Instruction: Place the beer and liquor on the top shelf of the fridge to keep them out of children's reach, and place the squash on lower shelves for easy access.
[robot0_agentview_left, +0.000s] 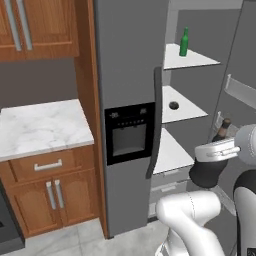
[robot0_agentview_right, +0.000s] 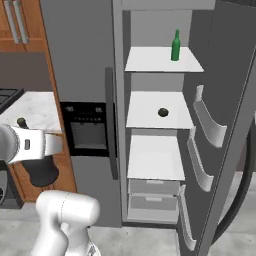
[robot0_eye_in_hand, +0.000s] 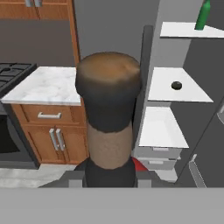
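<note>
- Carrying the liquor (robot0_eye_in_hand: 108, 127) upright, the gripper (robot0_agentview_left: 218, 150) is held low in front of the open fridge (robot0_agentview_right: 90, 75); its fingers are clamped on the bottle's dark body, with the neck and brown stopper rising straight up past the hand camera.
- The beer (robot0_agentview_right: 176, 45) is seen standing on the top shelf (robot0_agentview_right: 150, 62), toward its right side.
- The squash (robot0_agentview_right: 163, 112) is seen resting on the shelf just below, one of the lower shelves (robot0_agentview_right: 152, 157).
- The liquor is judged to be the only item left to place.
- The deciding relation: the top shelf lies well above and ahead of the held bottle, toward the open compartment.
- The bottle's long axis is vertical, so a lift and a forward reach are judged necessary, with bare shelf left of the beer as the likely spot.
</note>
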